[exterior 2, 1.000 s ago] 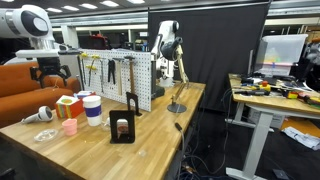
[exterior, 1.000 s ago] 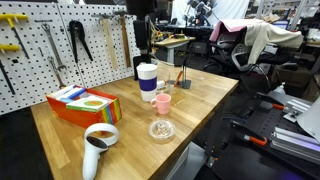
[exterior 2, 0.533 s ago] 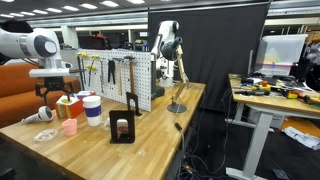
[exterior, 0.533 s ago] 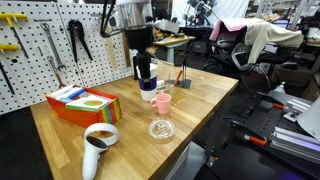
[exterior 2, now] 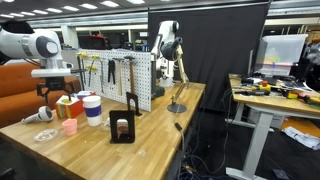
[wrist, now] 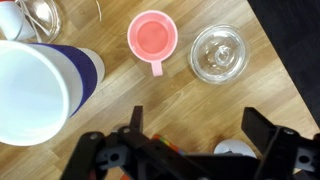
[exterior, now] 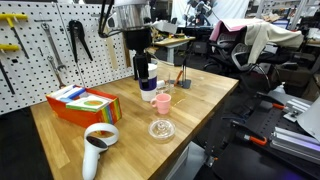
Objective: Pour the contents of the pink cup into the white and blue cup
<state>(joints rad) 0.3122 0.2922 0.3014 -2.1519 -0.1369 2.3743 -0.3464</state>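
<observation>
Gripper: we are seeing the gripper (wrist: 192,120) hanging with its fingers (wrist: 135,118) spread wide apart. They are holding nothing, with wood, the edge of the colourful box and part of the white round device showing between them.
Gripper's place: in an exterior view the gripper (exterior: 144,60) is hovering above the table (exterior: 205,95), beside the taller cup and not touching the pink one.
White and blue cup: we are finding the white and blue cup (wrist: 40,85) standing upright at the left edge of the wrist view, its open mouth facing the camera. In an exterior view the white and blue cup (exterior: 147,88) is showing partly behind the gripper.
Pink cup: we are seeing the pink cup (wrist: 153,36) sitting upright on the wood just beside the white and blue cup, with a gap between them. Its small handle is pointing toward the gripper. We cannot tell what is inside it.
Glass dish: the glass dish (wrist: 218,53) is lying flat near the pink cup, on the side away from the taller cup.
Further out: a colourful box (exterior: 83,103) and a white round device (exterior: 98,140) are resting on the table, and a pegboard (exterior: 60,35) is standing behind.
</observation>
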